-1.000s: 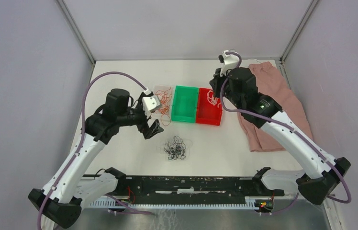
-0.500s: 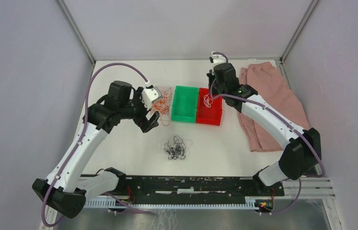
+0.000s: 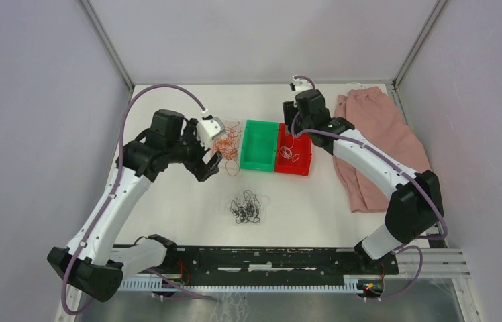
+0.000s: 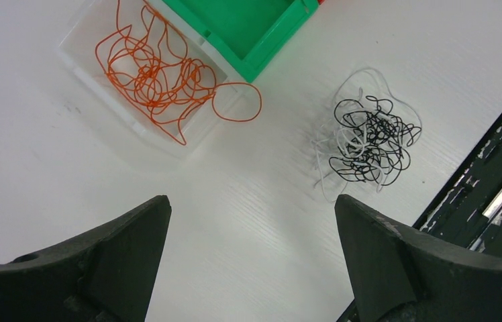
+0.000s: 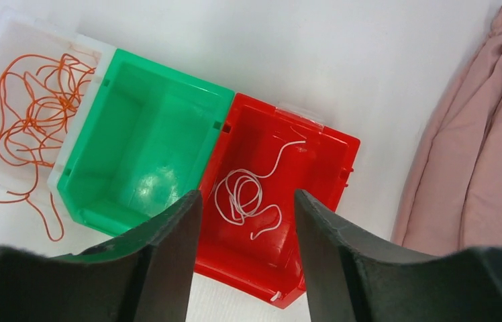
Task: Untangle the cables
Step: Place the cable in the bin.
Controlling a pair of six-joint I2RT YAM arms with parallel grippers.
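A tangled clump of black and white cables lies on the white table near its front. Orange cables fill a clear tray, with one loop hanging over its edge. One white cable lies coiled loose in the red bin. My left gripper hangs open and empty over bare table, between the tray and the clump. Above the red bin my right gripper is open, holding nothing.
A green bin stands between the clear tray and the red bin. A pink cloth lies at the right side. A black rail runs along the near edge.
My right gripper has opened and the white cable it carried now lies in the red bin. The right arm moved down. The left gripper drifted slightly toward the tray.
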